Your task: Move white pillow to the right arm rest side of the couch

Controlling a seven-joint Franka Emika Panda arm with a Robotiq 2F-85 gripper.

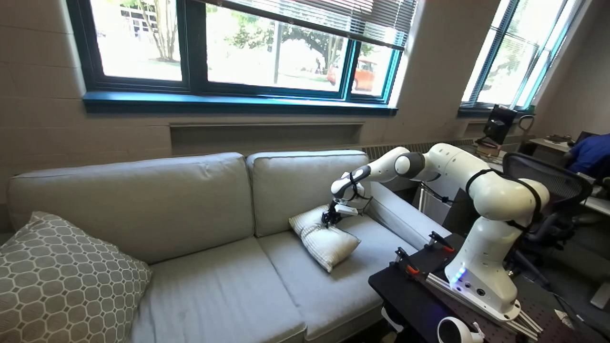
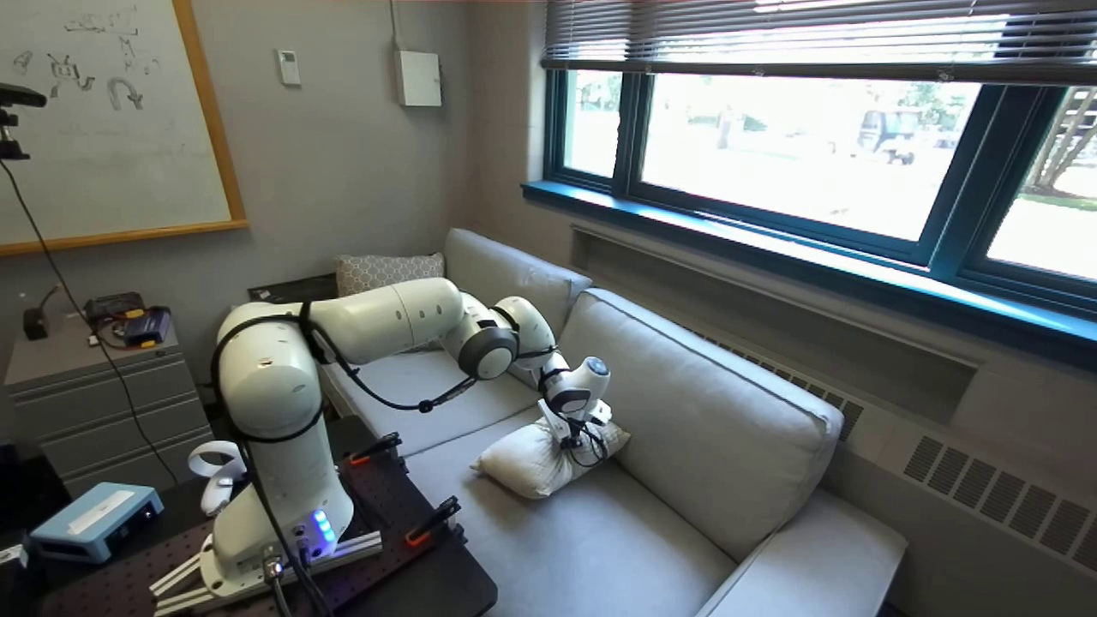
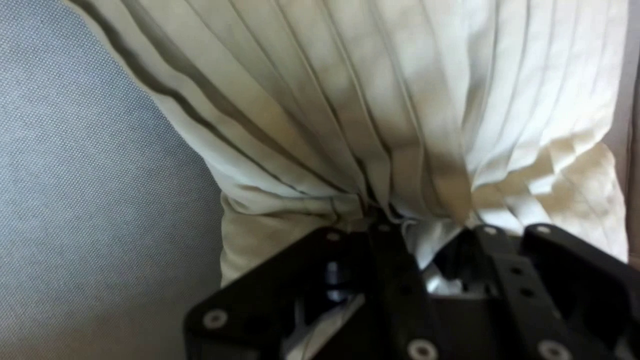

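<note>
The white pillow (image 1: 336, 247) lies tilted on the right seat cushion of the couch (image 1: 224, 286), near the back cushion. It also shows in an exterior view (image 2: 521, 463) and in the wrist view (image 3: 320, 100), where its pleated cloth is bunched. My gripper (image 1: 329, 220) points down into the pillow's middle. In the wrist view the gripper (image 3: 432, 230) has cloth gathered between its fingers; the fingertips are sunk in the folds and hidden. The right arm rest (image 1: 405, 214) stands apart from the pillow, with seat between them. It also shows in an exterior view (image 2: 823, 553).
A larger lattice-patterned pillow (image 1: 71, 281) leans at the couch's far left end. The back cushion (image 1: 310, 190) rises close behind the gripper. The robot's dark table (image 1: 400, 290) with clamps (image 1: 407, 262) stands close to the couch's front near the right arm rest.
</note>
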